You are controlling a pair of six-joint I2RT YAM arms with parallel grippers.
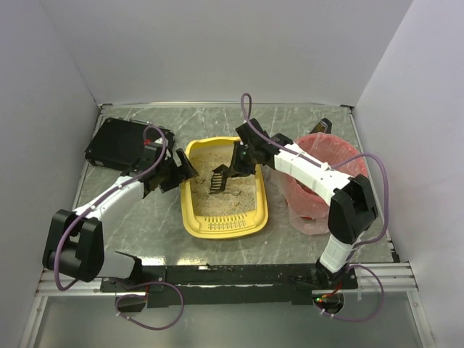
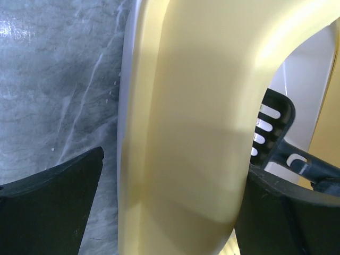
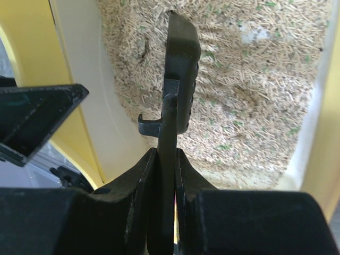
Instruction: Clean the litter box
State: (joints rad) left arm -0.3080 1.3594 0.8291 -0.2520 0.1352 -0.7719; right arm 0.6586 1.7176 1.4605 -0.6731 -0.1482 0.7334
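At the far left a black box lies on the table, just behind my left arm. My left gripper has its jaws wide, one finger outside and one inside the left wall of the litter box; I cannot tell if they touch it. The litter box sits mid-table, with litter over its floor. I judge these jaws should close on the wall first, so that nothing slides when I scoop.

A black slotted scoop points down at the litter, and the shut jaws of my right gripper clamp its handle. I would lay the blade flatter, push it low, then lift slowly so that the litter drains through the slots.

The pink bin stands just right of the litter box. The path to it crosses the right rim, so I must lift above that. The white wall is near, which leaves little room to swing.
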